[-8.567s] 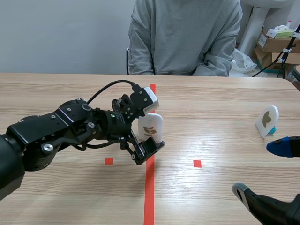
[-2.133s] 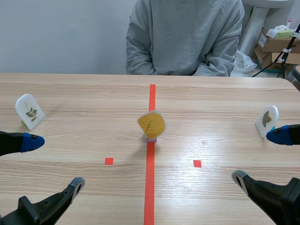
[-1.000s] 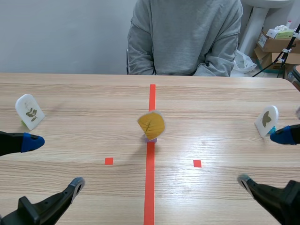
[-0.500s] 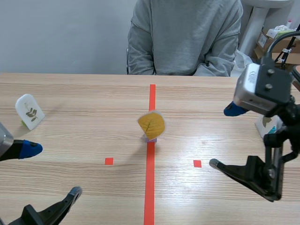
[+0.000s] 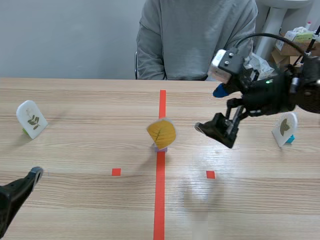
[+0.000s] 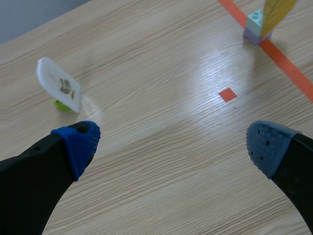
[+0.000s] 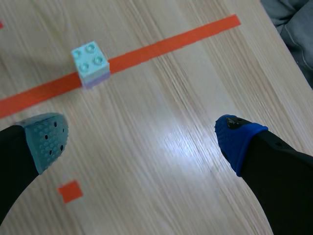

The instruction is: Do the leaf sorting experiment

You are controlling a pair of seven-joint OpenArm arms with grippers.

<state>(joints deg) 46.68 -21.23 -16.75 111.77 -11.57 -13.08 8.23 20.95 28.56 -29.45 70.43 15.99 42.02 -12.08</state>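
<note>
Yellow leaf card [image 5: 161,133] stands upright on a small pale block, on the red tape line at the middle of the counter [image 5: 90,100], its broad face turned toward us. This is the thing we judge is to be sorted next, and the coming move turns on how it lies from the right pincer [image 5: 210,110].

That pincer hangs above the counter, near the card on its right side, and is released, with its 2 fingers spread wide and nothing between them. In the right wrist view, the block [image 7: 91,63] sits ahead of the pincer [image 7: 142,139], off toward the finger with the grey-green pad and not centred in the gap. We cannot make out the card itself there.

The left pincer [image 6: 173,142] is also released and empty. It hangs well above the counter at the near edge, well apart from the card [image 6: 276,10].

So the right arm is the nearer one. We judge it must shift sideways to centre the card's thin edge between its pads.
</note>
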